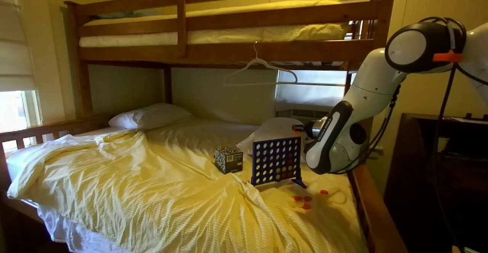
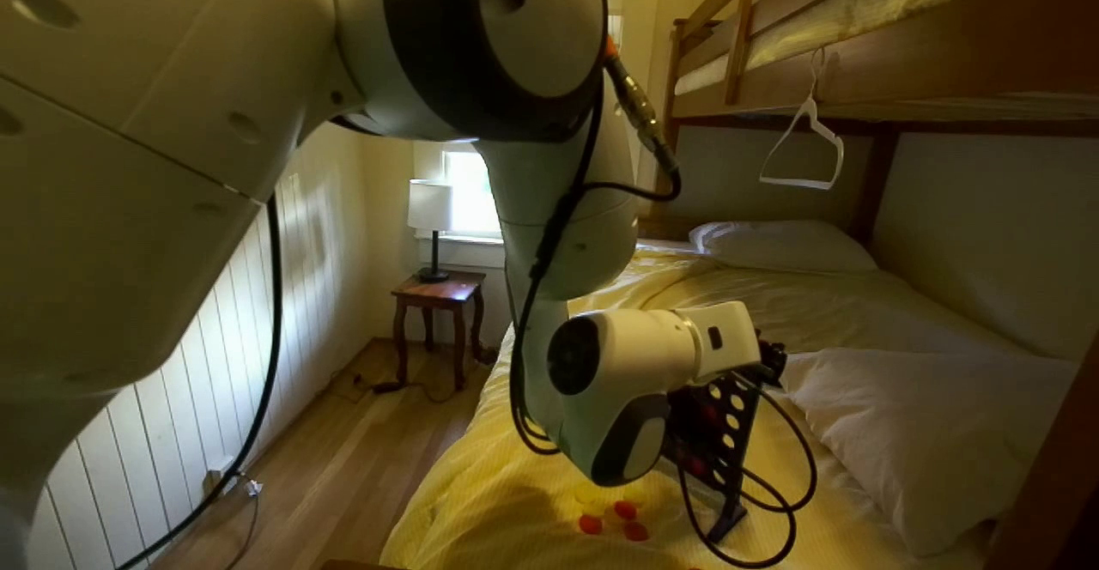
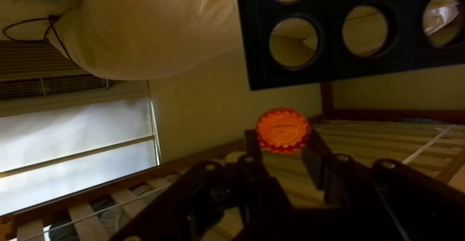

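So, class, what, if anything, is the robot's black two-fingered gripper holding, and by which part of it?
The gripper holds a round red-orange plastic disc by opposite sides of its toothed rim.

In an exterior view I face across the bunk bed (image 1: pixel 213 53), well back, in an exterior view along it, close behind the arm (image 2: pixel 534 188), hanger (image 2: pixel 798 182) common to both, wrist view inverted, close to the game board (image 3: pixel 330 45)
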`<state>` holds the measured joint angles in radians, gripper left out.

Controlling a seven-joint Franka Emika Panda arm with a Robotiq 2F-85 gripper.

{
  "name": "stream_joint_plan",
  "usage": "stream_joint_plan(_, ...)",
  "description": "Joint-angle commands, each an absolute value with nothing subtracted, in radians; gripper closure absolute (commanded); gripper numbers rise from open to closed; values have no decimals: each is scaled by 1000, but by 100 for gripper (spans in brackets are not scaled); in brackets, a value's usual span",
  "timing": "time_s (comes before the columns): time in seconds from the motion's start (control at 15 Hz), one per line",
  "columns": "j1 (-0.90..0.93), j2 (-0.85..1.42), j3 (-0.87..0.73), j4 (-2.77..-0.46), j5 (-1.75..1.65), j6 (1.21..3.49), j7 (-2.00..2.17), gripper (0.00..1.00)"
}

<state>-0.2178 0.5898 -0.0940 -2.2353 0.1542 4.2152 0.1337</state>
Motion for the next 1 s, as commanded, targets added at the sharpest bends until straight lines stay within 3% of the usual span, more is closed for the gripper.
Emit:
stream_joint_plan(0.0,-204,611,-104,-2205,161,4238,115,91)
stream_joint_plan(0.93,-199,591,-100,-2270,135,4238,112,91)
